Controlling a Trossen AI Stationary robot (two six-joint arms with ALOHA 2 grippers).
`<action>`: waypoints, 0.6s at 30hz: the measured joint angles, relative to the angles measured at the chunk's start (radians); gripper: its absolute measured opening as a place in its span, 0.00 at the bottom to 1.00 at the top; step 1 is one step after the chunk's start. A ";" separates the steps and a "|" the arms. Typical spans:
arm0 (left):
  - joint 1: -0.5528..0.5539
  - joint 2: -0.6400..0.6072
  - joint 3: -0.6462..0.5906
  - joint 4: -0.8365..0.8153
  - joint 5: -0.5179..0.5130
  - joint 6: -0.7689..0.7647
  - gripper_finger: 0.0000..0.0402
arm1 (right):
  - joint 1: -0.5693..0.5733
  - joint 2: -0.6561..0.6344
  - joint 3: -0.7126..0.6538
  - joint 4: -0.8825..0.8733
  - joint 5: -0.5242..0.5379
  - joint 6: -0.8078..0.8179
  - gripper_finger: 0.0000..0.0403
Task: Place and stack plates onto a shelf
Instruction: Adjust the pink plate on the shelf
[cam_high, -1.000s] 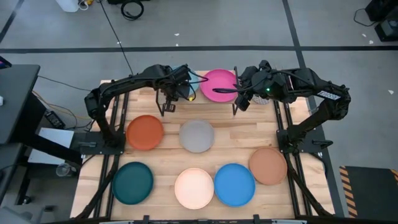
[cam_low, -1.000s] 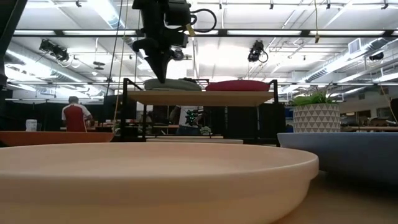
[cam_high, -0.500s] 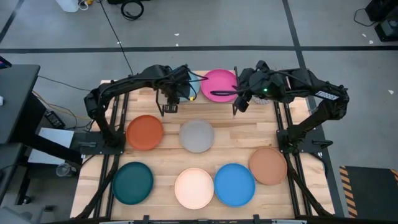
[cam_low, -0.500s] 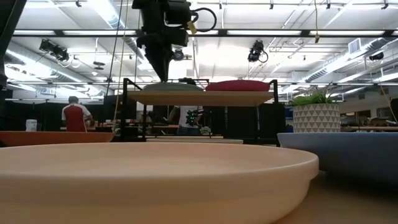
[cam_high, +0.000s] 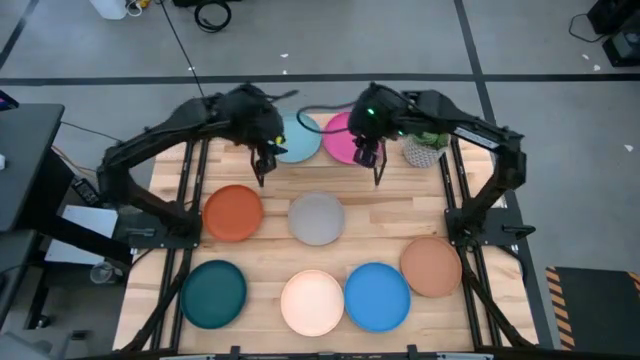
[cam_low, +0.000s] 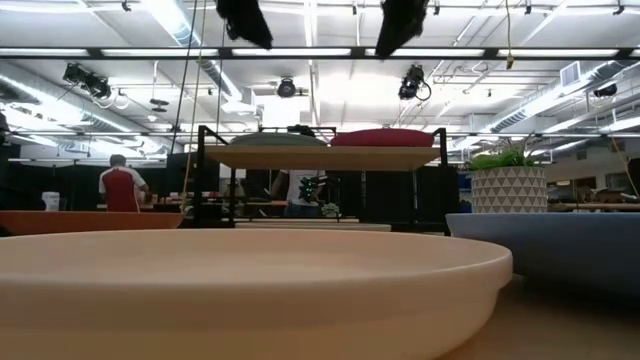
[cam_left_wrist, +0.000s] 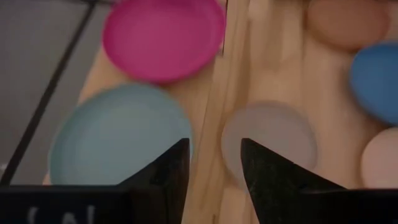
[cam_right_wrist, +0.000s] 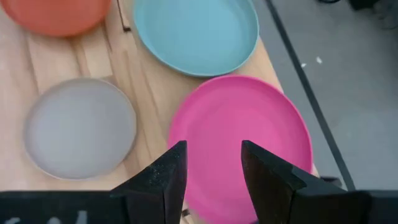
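**Two plates shelved, six left on the desk**

Six plates lie on the desk (cam_high: 265, 235), none stacked. Nearest the front edge sit the dark teal plate (cam_high: 213, 293), the cream plate (cam_high: 312, 302) and the bright blue plate (cam_high: 377, 296), with the tan-brown plate (cam_high: 431, 266) a little farther back on the right. Behind them lie the orange plate (cam_high: 233, 213) and the grey plate (cam_high: 317, 218), side by side and apart.

At the far end stands the shelf (cam_low: 325, 156), carrying the light blue plate (cam_high: 297, 139) and the magenta plate (cam_high: 344, 137) next to each other, each flat on the wooden top. A potted plant (cam_high: 421, 150) stands just right of the shelf.

Both arms hang above the shelf's near edge. The left gripper (cam_high: 262, 163) has its fingers (cam_left_wrist: 163, 172) parted and holds nothing; the right gripper (cam_high: 376, 160) likewise has its fingers (cam_right_wrist: 163, 174) parted and empty.

By my reckoning the task is about a quarter done: both shelf places hold one plate, so the remaining six must go on top of these two. The grey and orange plates lie closest to the grippers.
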 joint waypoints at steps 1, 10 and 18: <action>0.000 -0.024 -0.006 0.012 0.002 -0.014 0.37 | -0.022 0.016 0.000 0.007 -0.019 -0.025 0.39; 0.001 -0.223 -0.115 0.060 0.001 -0.119 0.37 | -0.121 0.181 0.000 0.116 -0.186 -0.140 0.39; 0.001 -0.333 -0.155 0.045 -0.053 -0.215 0.37 | -0.154 0.278 0.000 0.167 -0.186 -0.183 0.39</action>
